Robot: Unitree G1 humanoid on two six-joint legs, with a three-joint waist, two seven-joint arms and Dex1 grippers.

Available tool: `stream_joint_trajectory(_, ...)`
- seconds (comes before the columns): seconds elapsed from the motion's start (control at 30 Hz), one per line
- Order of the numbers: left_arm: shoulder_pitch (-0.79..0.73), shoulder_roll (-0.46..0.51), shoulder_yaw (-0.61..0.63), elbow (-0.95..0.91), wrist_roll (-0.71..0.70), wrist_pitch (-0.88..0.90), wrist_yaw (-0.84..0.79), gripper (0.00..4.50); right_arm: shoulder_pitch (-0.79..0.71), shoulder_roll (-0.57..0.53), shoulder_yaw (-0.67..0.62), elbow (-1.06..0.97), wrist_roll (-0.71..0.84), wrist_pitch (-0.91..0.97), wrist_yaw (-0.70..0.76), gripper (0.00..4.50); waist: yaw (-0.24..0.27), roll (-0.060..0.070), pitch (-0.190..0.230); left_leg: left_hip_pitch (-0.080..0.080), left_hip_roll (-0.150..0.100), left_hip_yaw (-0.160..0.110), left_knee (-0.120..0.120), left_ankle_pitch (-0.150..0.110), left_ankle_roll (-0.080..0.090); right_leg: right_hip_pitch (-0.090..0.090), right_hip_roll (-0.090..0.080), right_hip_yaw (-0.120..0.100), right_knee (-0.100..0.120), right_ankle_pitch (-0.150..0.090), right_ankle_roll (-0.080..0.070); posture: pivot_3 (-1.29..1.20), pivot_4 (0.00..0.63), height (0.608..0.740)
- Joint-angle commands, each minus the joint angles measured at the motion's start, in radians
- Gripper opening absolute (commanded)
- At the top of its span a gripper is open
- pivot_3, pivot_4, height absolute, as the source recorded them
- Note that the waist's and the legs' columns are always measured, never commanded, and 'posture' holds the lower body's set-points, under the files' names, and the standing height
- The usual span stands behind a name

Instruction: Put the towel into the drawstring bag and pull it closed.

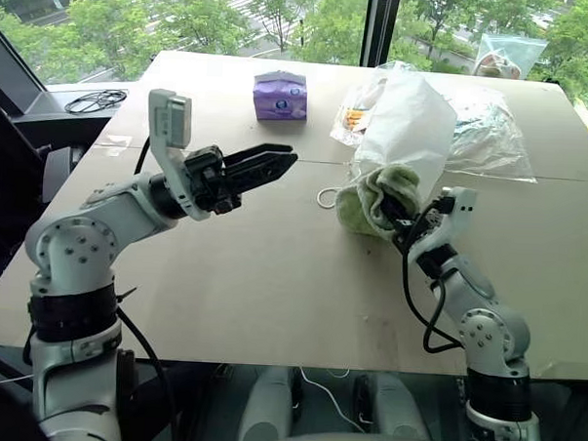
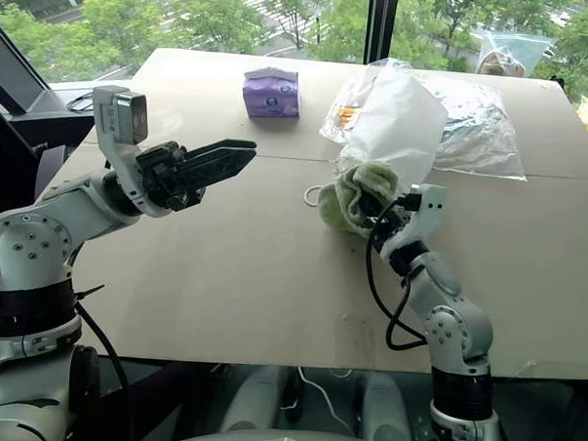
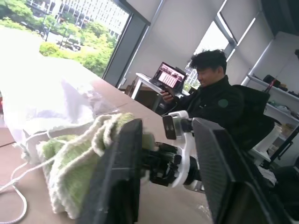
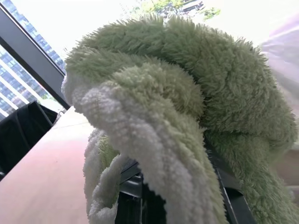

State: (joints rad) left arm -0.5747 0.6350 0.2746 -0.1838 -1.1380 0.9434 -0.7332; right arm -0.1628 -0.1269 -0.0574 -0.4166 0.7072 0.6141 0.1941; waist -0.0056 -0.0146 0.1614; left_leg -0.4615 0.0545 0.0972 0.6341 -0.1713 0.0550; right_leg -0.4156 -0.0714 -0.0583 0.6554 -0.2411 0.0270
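Gripping towel [image 1: 373, 200], right pincer [image 1: 400, 213]

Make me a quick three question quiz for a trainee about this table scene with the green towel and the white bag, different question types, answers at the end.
1. True or false: the towel lies wholly inside the drawstring bag.
2. Which gripper is shut on the towel? A) left gripper B) right gripper
3. Fill in: the small box near the table's far edge, the tissue pack, is coloured ____.

Key:
1. False: the towel bulges out of the bag's mouth, only partly inside.
2. B: the right gripper pinches the towel at the bag's mouth; the left gripper hangs in the air apart from both, fingers parted.
3. Purple.
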Motion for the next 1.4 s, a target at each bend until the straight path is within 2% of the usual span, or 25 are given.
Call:
stream_joint_trajectory(0.03,-0.087,-0.061,-0.091,0.061,0.173,-0.151,0.0,2.6,0.051,-0.063,-0.04,-0.118,0.097,0.048,0.064,0.0,0.004,0.0,0.0,0.0,0.0,0.0,0.0,0.0,0.0,0.0,0.0,0.0,0.0,0.0,0.0,0.0,0.15,0.739)
stream_joint_trajectory(0.2,-0.187,-0.096,-0.363,0.277,0.612,-0.575,-0.166,2.6,0.079,-0.068,-0.03,-0.121,0.097,0.049,0.047,0.0,-0.004,0.0,0.0,0.0,0.0,0.001,0.0,0.0,0.0,0.0,0.002,0.001,0.0,0.0,0.0,0.0,0.15,0.739)
stream_joint_trajectory(0.33,-0.281,-0.132,-0.485,0.497,0.801,-0.838,-0.314,2.6,0.09,-0.035,-0.021,-0.102,0.064,0.018,0.02,0.0,-0.005,0.0,0.001,0.0,0.001,0.001,-0.001,0.0,0.0,-0.002,0.002,0.002,0.001,0.0,0.0,0.0,0.15,0.739)
stream_joint_trajectory(0.47,-0.404,-0.202,-0.541,0.8,0.961,-1.107,-0.34,2.6,0.094,-0.006,-0.02,-0.1,0.04,-0.008,0.004,0.0,-0.001,0.0,0.001,-0.007,0.0,0.001,-0.001,0.002,0.005,-0.007,0.003,0.001,0.0,0.0,0.0,0.0,0.15,0.739)
stream_joint_trajectory(0.6,-0.513,-0.293,-0.534,1.058,1.048,-1.292,-0.302,2.6,0.091,0.016,-0.011,-0.1,0.022,-0.025,-0.009,0.0,0.003,-0.001,0.001,-0.008,0.0,0.002,0.0,0.002,0.007,-0.007,0.008,0.002,0.0,0.002,0.004,0.0,0.15,0.739)
stream_joint_trajectory(0.7,-0.557,-0.347,-0.526,1.184,1.079,-1.353,-0.289,2.6,0.089,0.032,-0.006,-0.101,0.011,-0.034,-0.017,0.0,0.003,-0.001,0.001,-0.008,0.0,0.002,0.0,0.002,0.007,-0.007,0.008,0.002,0.0,0.002,0.005,0.0,0.15,0.739)
stream_joint_trajectory(0.93,-0.623,-0.402,-0.517,1.343,1.174,-1.455,-0.173,2.6,0.093,0.046,-0.007,-0.111,0.004,-0.045,-0.03,0.0,-0.002,-0.001,0.002,-0.008,0.0,0.001,0.002,0.002,0.007,-0.007,0.009,0.002,0.003,0.001,0.006,0.0,0.15,0.739)
stream_joint_trajectory(0.97,-0.628,-0.405,-0.52,1.354,1.195,-1.475,-0.131,2.08,0.094,0.048,-0.009,-0.114,0.006,-0.046,-0.034,0.0,-0.002,-0.001,0.002,-0.008,0.0,0.001,0.002,0.002,0.007,-0.007,0.009,0.002,0.003,0.001,0.006,0.0,0.15,0.739)
stream_joint_trajectory(1.03,-0.633,-0.408,-0.523,1.369,1.228,-1.505,-0.077,1.38,0.094,0.051,-0.012,-0.119,0.01,-0.047,-0.039,0.0,-0.002,-0.001,0.001,-0.008,0.0,0.001,0.002,0.002,0.007,-0.007,0.009,0.002,0.003,0.001,0.006,0.0,0.15,0.739)
stream_joint_trajectory(1.1,-0.634,-0.403,-0.545,1.381,1.289,-1.541,0.025,0.33,0.086,0.059,-0.017,-0.121,0.018,-0.047,-0.049,0.0,-0.002,-0.001,0.001,-0.008,0.0,0.001,0.003,0.002,0.007,-0.007,0.009,0.002,0.003,0.002,0.006,0.0,0.15,0.739)
stream_joint_trajectory(1.13,-0.634,-0.4,-0.559,1.387,1.323,-1.557,0.074,0.05,0.081,0.06,-0.019,-0.122,0.021,-0.047,-0.053,0.0,-0.002,-0.001,0.001,-0.008,0.0,0.001,0.003,0.002,0.007,-0.007,0.009,0.002,0.003,0.002,0.006,0.0,0.15,0.739)
stream_joint_trajectory(1.4,-0.64,-0.422,-0.611,1.433,1.473,-1.59,0.27,0.05,0.053,0.057,-0.018,-0.11,0.029,-0.039,-0.059,0.0,-0.001,-0.001,0.002,-0.007,0.0,0.001,0.004,0.002,0.007,-0.007,0.009,0.001,0.005,0.002,0.006,0.0,0.15,0.739)
